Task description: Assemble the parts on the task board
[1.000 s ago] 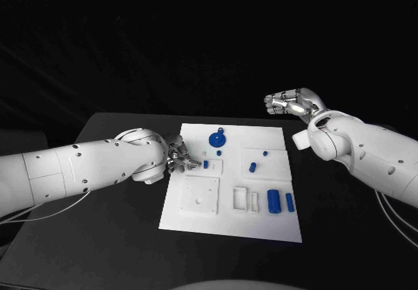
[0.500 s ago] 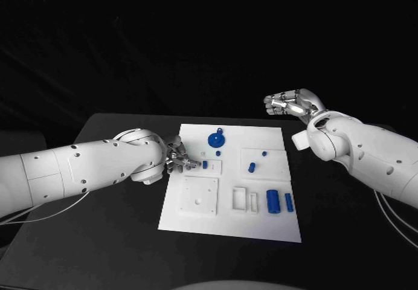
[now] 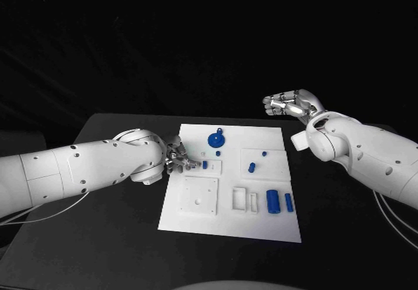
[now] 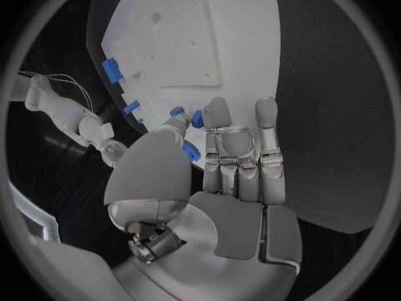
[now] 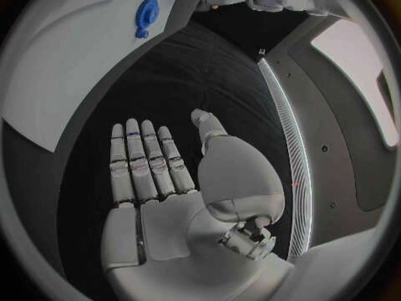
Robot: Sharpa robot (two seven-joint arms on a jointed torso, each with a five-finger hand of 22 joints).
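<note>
Your task board (image 3: 231,223) sits mid-frame on the black table (image 3: 104,241) in the head view, long side running away from you; left hand (image 3: 179,156) is at the board's left edge, mid-left of frame, fingers (image 4: 219,117) reaching over a small blue peg (image 3: 205,164) in the raised block there; in the left wrist view the fingertips sit right at a blue piece (image 4: 196,119), but you can't tell whether it's actually pinched or just touched; right hand (image 3: 292,103) is up in the upper right of frame, off the board and above the table's far edge, holding nothing; the right wrist view shows its fingers (image 5: 142,160) straight and side by side, thumb apart; blue round disc with a tab (image 3: 217,140) lies near the board's top centre; two small blue pegs (image 3: 252,167) stand in the plate right of centre; two blue cylinders (image 3: 272,201) lie side by side at the board's lower right, just right of two white slotted holders (image 3: 238,199); white square plate with a hole (image 3: 200,196) is lower left on the board.
</note>
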